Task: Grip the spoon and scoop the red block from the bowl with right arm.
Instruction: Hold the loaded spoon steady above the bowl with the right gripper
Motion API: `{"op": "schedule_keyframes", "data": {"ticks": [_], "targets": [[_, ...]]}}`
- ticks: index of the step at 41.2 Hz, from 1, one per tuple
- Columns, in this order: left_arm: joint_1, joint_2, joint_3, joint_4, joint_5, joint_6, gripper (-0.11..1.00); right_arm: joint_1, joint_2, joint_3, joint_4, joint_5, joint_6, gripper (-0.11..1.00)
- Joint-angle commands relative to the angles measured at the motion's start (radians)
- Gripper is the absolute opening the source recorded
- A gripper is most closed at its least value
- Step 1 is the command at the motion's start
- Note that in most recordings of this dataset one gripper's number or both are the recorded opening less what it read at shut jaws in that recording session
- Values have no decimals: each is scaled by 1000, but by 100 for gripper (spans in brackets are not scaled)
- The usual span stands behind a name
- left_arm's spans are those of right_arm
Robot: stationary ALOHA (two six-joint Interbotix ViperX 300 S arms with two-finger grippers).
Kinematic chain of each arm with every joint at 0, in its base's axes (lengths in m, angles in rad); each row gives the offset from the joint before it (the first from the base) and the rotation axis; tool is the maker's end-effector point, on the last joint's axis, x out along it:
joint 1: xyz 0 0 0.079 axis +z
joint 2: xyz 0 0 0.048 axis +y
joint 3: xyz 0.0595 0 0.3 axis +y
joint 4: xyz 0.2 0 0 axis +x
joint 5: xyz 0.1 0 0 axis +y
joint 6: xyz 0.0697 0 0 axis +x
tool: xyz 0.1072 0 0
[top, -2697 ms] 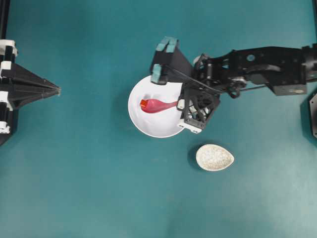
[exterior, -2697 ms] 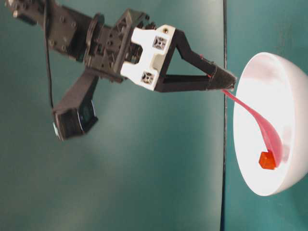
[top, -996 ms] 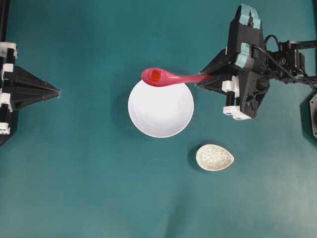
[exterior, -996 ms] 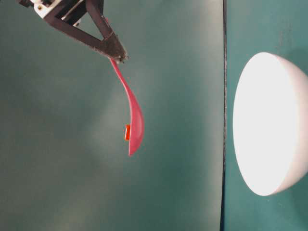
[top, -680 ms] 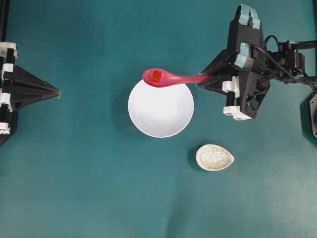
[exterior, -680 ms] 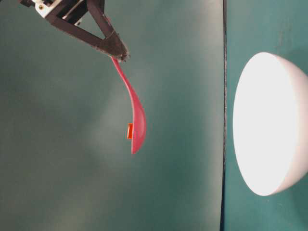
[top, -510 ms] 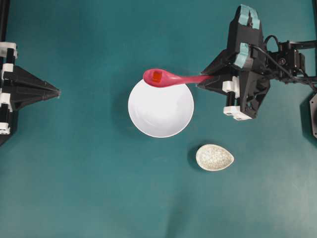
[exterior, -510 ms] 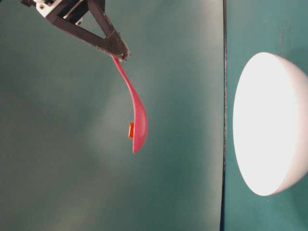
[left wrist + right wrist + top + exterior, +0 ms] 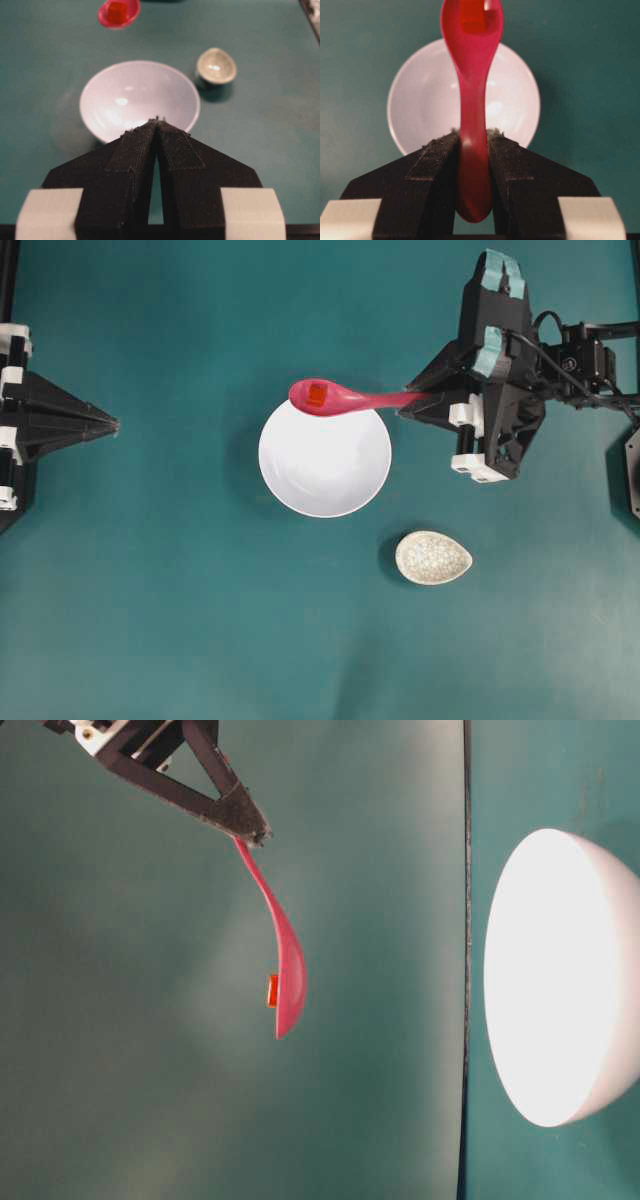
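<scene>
Clamped on the spoon (image 9: 471, 100) handle, the right gripper (image 9: 410, 405) holds the red block (image 9: 317, 394) beyond its tips above the bowl (image 9: 325, 490), while the left gripper (image 9: 157, 122) sits closed.

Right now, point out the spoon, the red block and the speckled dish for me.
spoon (image 9: 372, 398), overhead view, on the handle.
red block (image 9: 317, 394), overhead view, on its top face, in the scoop.
speckled dish (image 9: 433, 557), overhead view, on its inner surface.

Red block (image 9: 272, 990) in pincer-held spoon (image 9: 284, 963)
</scene>
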Motion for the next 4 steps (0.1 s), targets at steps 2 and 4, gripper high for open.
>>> {"op": "schedule_keyframes", "data": {"ticks": [2, 4], "targets": [[2, 5, -25, 3, -3, 2, 0, 3, -17, -25, 2, -3, 2, 22], [2, 5, -25, 2, -2, 2, 0, 2, -17, -25, 2, -3, 2, 22]]}}
